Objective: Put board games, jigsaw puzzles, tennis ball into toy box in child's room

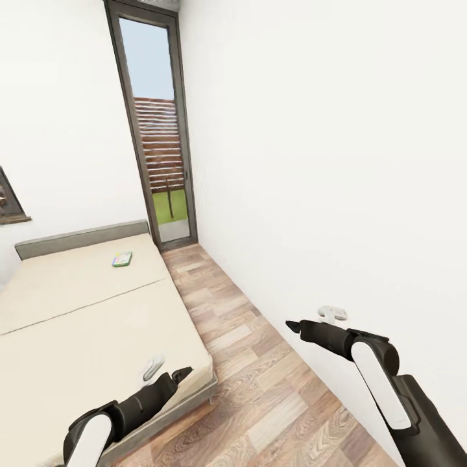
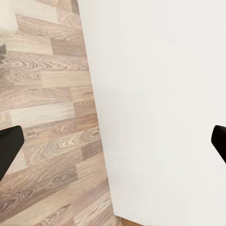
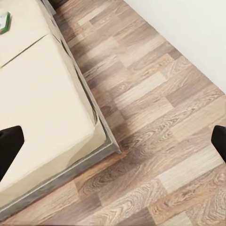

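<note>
Black fingertips sit wide apart on both your left gripper [image 2: 113,143] and right gripper [image 3: 113,143], each empty. Beyond them lie the light wood-plank floor [image 1: 259,389] and the low beige bed [image 1: 84,311]; one small green-edged flat game box [image 1: 122,259] rests near the grey headboard [image 1: 78,237]. Your risk: reaching that far could drive the base into the bed frame.
</note>
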Available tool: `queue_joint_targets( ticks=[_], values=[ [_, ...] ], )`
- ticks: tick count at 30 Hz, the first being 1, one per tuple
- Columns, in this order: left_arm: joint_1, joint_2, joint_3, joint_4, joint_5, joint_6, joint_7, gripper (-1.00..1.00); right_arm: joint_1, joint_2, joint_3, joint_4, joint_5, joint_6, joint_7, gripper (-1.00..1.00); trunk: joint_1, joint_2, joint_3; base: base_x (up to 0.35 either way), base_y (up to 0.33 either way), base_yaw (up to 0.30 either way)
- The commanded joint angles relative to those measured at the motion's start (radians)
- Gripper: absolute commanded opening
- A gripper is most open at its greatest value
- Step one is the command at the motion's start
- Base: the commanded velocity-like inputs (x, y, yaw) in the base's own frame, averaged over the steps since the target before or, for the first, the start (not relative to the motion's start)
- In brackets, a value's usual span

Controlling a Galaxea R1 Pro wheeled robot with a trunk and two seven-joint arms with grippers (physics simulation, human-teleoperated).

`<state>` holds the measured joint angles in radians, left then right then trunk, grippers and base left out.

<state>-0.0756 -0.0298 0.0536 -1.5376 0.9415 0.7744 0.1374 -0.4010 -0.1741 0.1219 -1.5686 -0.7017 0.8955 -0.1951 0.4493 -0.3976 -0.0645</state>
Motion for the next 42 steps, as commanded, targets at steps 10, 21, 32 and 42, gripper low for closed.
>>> queue_joint_targets(
  ticks=[10,21,32,42],
  values=[
    [0.002,0.001,0.002,0.003,0.006,-0.011,0.008,1.00,-0.001,-0.001,0.002,-0.001,-0.010,0.002,-0.010,1.00,0.001,-0.002,-0.002,0.000,0.000,0.297],
    [0.004,0.002,0.000,0.003,0.002,-0.023,0.013,1.00,-0.001,-0.001,0.002,-0.003,-0.010,0.002,-0.010,1.00,0.001,-0.002,-0.002,0.000,-0.113,0.297],
    [0.005,0.002,0.000,0.004,0.001,-0.026,0.018,1.00,-0.001,-0.001,0.002,-0.003,-0.010,0.002,-0.010,1.00,0.001,-0.002,-0.002,0.000,-0.245,0.297],
    [0.005,0.002,0.001,0.005,0.000,-0.028,0.016,1.00,-0.001,-0.001,0.001,-0.004,-0.010,0.002,-0.010,1.00,0.001,-0.002,-0.002,0.000,-0.281,0.297]
  ],
)
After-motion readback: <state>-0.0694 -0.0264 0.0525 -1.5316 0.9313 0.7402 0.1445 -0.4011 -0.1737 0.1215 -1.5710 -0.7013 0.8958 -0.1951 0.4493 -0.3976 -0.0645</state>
